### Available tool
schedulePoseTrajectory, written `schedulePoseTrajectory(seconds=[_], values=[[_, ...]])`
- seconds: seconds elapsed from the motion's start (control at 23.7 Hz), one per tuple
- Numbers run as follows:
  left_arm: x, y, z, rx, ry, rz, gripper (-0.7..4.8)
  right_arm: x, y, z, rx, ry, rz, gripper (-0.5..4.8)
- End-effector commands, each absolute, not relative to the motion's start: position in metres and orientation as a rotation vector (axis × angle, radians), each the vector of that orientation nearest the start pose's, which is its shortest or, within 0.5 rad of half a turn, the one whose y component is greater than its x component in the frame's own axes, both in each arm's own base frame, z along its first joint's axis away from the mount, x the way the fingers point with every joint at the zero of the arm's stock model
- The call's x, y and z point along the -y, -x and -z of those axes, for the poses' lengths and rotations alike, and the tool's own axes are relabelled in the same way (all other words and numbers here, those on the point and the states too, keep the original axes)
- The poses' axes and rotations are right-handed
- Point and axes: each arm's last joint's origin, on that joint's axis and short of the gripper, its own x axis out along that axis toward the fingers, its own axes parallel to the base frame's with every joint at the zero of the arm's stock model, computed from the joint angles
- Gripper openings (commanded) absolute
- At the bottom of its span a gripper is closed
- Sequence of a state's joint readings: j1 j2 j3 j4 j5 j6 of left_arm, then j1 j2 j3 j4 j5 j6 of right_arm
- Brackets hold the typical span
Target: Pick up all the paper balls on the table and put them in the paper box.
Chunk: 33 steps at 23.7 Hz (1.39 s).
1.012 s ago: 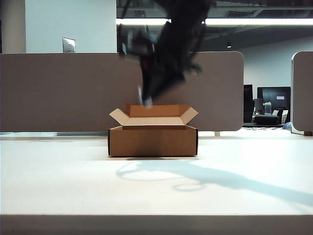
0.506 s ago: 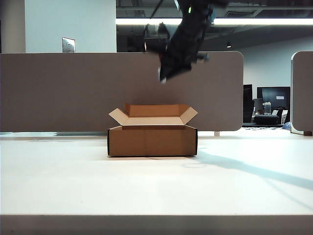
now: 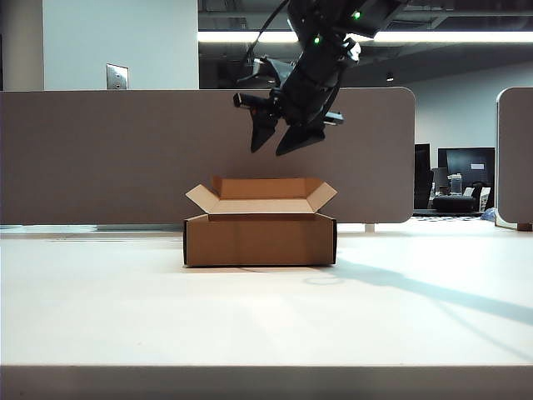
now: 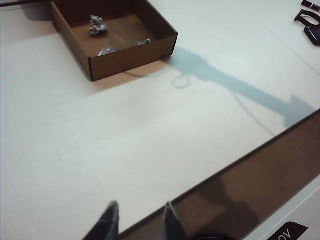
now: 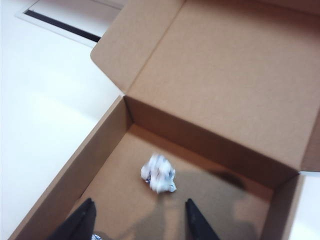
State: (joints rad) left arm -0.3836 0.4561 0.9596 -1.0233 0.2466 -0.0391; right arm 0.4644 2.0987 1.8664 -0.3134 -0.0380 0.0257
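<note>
Your right gripper [image 3: 283, 137], jaws apart and empty, hangs above the paper box [image 3: 260, 240], whose long side runs left-right mid-frame. Paper balls [image 4: 97, 25] lie inside. Your left gripper [image 4: 137, 222], parted and empty, hovers over the table [image 4: 125, 130].

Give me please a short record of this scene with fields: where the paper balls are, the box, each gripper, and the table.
paper balls: three visible, all inside the box
paper box: brown cardboard, flaps open, standing on the table
right gripper: above the box, jaws open, holding nothing
left gripper: near the table's edge, away from the box, jaws apart, empty
table: white, no paper ball seen lying on it
</note>
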Motion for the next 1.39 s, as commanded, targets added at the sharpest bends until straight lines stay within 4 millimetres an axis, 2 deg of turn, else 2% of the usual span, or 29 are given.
schedulePoseTrajectory(seconds=[0.04,0.21,0.25,0.3,0.34,0.38,0.42,0.46,0.63,0.72,0.93,1.01,1.1,1.18,1.39], values=[[0.027,-0.047,-0.347,-0.492,0.004,0.609,1.07,-0.213,-0.42,-0.326,-0.452,0.065,-0.496,2.43],[0.028,-0.049,-0.352,-0.434,0.009,0.615,1.07,-0.198,-0.39,-0.381,-0.341,0.044,-0.499,2.37],[0.028,-0.05,-0.353,-0.419,0.01,0.616,1.07,-0.194,-0.383,-0.391,-0.321,0.045,-0.501,2.14],[0.028,-0.05,-0.355,-0.403,0.011,0.617,1.07,-0.189,-0.373,-0.404,-0.304,0.043,-0.502,1.65],[0.028,-0.051,-0.357,-0.372,0.012,0.617,0.97,-0.181,-0.356,-0.422,-0.293,0.041,-0.502,0.84],[0.028,-0.052,-0.359,-0.36,0.012,0.615,0.61,-0.175,-0.345,-0.431,-0.298,0.046,-0.502,0.71],[0.028,-0.052,-0.36,-0.345,0.01,0.602,0.12,-0.165,-0.326,-0.445,-0.299,0.084,-0.499,0.71],[0.028,-0.053,-0.36,-0.336,0.008,0.584,-0.01,-0.16,-0.317,-0.452,-0.291,0.112,-0.489,0.71],[0.026,-0.052,-0.362,-0.305,-0.001,0.529,-0.06,-0.132,-0.266,-0.485,-0.185,0.163,-0.424,0.71],[0.021,-0.04,-0.364,-0.257,0.005,0.531,-0.06,-0.104,-0.21,-0.501,-0.106,0.141,-0.42,0.71],[0.011,-0.016,-0.364,-0.152,-0.014,0.537,-0.06,-0.066,-0.134,-0.493,-0.025,0.12,-0.418,0.71],[0.006,-0.003,-0.362,-0.07,-0.063,0.533,-0.06,-0.042,-0.087,-0.472,0.029,0.106,-0.41,0.71],[0.007,-0.009,-0.355,-0.049,-0.059,0.504,-0.06,-0.025,-0.058,-0.448,0.071,0.092,-0.347,0.71],[0.01,-0.019,-0.35,-0.044,-0.059,0.463,-0.06,-0.018,-0.048,-0.431,0.067,0.092,-0.281,0.71],[0.018,-0.044,-0.327,-0.08,-0.022,0.389,-0.05,-0.009,-0.038,-0.388,0.029,0.1,-0.158,0.69]])
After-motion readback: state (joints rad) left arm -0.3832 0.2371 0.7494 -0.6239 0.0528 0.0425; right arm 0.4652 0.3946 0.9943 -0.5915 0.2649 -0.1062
